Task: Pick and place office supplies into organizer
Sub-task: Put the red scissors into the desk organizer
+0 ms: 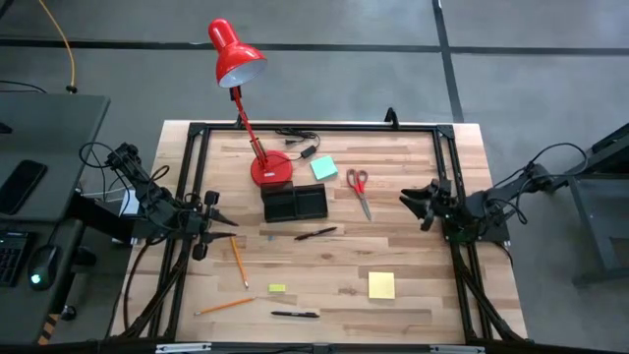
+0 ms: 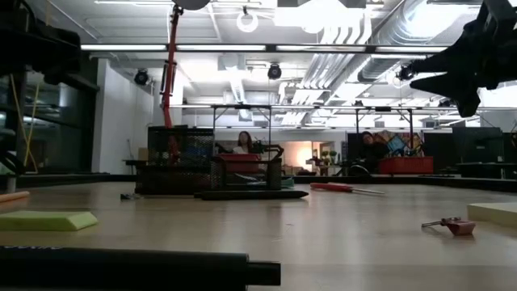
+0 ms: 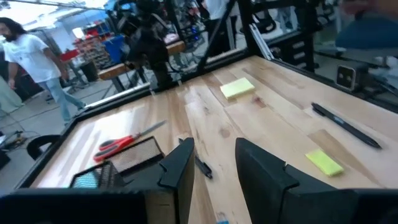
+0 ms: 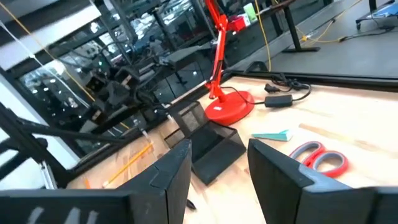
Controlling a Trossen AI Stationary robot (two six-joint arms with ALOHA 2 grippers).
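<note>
The black two-compartment organizer (image 1: 295, 204) sits flat mid-table, next to the lamp base. Around it lie red-handled scissors (image 1: 359, 189), a teal pad (image 1: 323, 168), a yellow pad (image 1: 381, 285), two orange pencils (image 1: 239, 261) (image 1: 224, 306), two black pens (image 1: 314, 234) (image 1: 295, 314) and a small yellow-green piece (image 1: 277, 288). My left gripper (image 1: 229, 221) hovers open at the table's left side, left of the organizer (image 3: 134, 158). My right gripper (image 1: 405, 200) hovers open at the right side, right of the scissors (image 4: 320, 155), well above the tabletop (image 2: 416, 74). Neither holds anything.
A red desk lamp stands with its round base (image 1: 270, 169) just behind the organizer, its head (image 1: 236, 54) reaching past the far edge. A black cable with a plug (image 1: 305, 150) lies near the base. A black frame (image 1: 201, 133) rims the table. People show in the room beyond.
</note>
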